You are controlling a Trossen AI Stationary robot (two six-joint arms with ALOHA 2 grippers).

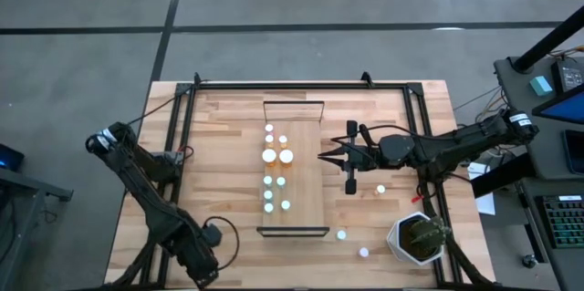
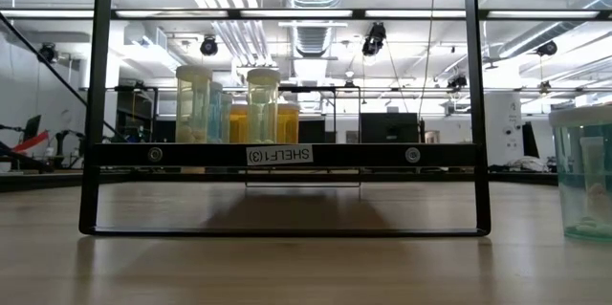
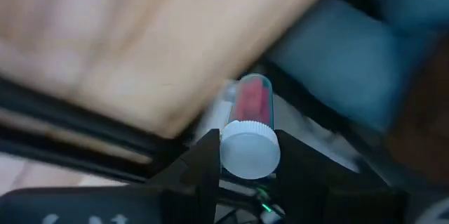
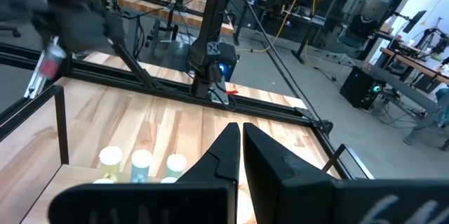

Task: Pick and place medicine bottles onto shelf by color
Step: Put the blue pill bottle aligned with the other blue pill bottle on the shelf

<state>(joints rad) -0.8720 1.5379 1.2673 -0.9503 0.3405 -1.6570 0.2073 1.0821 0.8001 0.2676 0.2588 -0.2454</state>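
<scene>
The shelf [image 1: 306, 191], a light-wood plank with a dark rail, lies mid-table and carries several white-capped medicine bottles [image 1: 276, 155], orange and greenish ones [image 2: 263, 104] standing upright. My left gripper [image 1: 208, 277] is over the table's near left corner, shut on a red-bodied bottle with a white cap [image 3: 250, 129]. The right wrist view shows this bottle [image 4: 49, 62] far off under the blurred left arm. My right gripper [image 1: 321, 156] hangs shut and level just right of the shelf, holding nothing. My left gripper has the red bottle pinched between its two fingers [image 3: 203, 164], which sit on opposite sides of it at the white cap [image 3: 250, 152]. The bottle lies along the fingers, cap toward the wrist and body pointing out past the fingertips. It looks lifted clear of the table.
Three loose bottles [image 1: 380, 189] [image 1: 341, 233] [image 1: 363, 253] stand on the table right of the shelf. A potted green plant [image 1: 420, 241] sits at the near right corner. A dark metal frame [image 1: 182, 118] runs around the tabletop. A clear bottle [image 2: 583, 176] stands close in the low view.
</scene>
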